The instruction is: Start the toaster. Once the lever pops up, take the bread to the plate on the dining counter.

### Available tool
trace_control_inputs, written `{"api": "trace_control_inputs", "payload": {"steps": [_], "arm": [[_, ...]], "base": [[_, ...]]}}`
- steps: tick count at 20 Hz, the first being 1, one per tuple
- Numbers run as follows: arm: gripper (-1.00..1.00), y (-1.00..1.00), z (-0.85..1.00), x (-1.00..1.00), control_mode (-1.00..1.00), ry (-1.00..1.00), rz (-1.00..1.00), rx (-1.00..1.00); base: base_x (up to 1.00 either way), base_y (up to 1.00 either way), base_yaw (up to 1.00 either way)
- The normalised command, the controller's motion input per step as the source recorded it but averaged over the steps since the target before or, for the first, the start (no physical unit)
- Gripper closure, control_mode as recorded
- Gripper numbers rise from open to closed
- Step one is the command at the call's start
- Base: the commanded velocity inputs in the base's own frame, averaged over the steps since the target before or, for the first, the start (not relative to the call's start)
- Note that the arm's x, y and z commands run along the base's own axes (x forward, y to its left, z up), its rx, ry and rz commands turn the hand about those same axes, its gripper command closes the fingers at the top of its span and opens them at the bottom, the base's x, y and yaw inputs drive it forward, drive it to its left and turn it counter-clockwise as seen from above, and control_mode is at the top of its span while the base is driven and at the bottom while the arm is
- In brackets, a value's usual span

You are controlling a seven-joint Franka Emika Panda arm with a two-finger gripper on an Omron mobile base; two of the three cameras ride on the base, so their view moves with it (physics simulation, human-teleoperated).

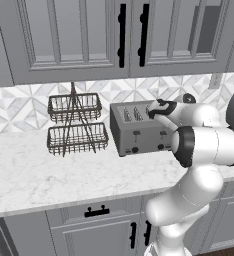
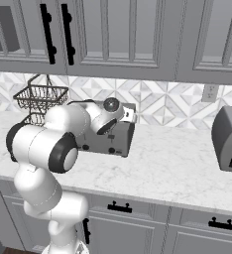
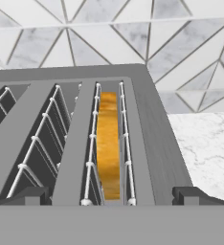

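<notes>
I see the bread [image 3: 108, 143] sitting in the toaster [image 1: 136, 131] at mid-frame; my hand [image 3: 111, 197] hovers spread, holding nothing; carrying remains.

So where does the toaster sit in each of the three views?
Left base view: toaster right of centre on the worktop, beside the wire basket rack.
Right base view: left of centre, partly behind the arm.
Hand view: seen from above, bread in its rightmost slot.
Shared landmark: the diamond-tiled backsplash.

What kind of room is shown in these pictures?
Most likely a home kitchen: a toaster stands on a marble worktop, grey cabinets hang above, and a tiled backsplash runs behind.
</notes>
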Motion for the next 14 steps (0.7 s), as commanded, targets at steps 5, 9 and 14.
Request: {"api": "trace_control_inputs", "payload": {"steps": [5,9,14], "arm": [[-1.00,0.00,0.00,0.00,-1.00,0.00,0.00,0.00],[-1.00,0.00,0.00,0.00,-1.00,0.00,0.00,0.00],[-1.00,0.00,0.00,0.00,-1.00,0.00,0.00,0.00]], "base": [[0.00,0.00,0.00],[0.00,0.00,0.00],[0.00,0.00,0.00]]}}
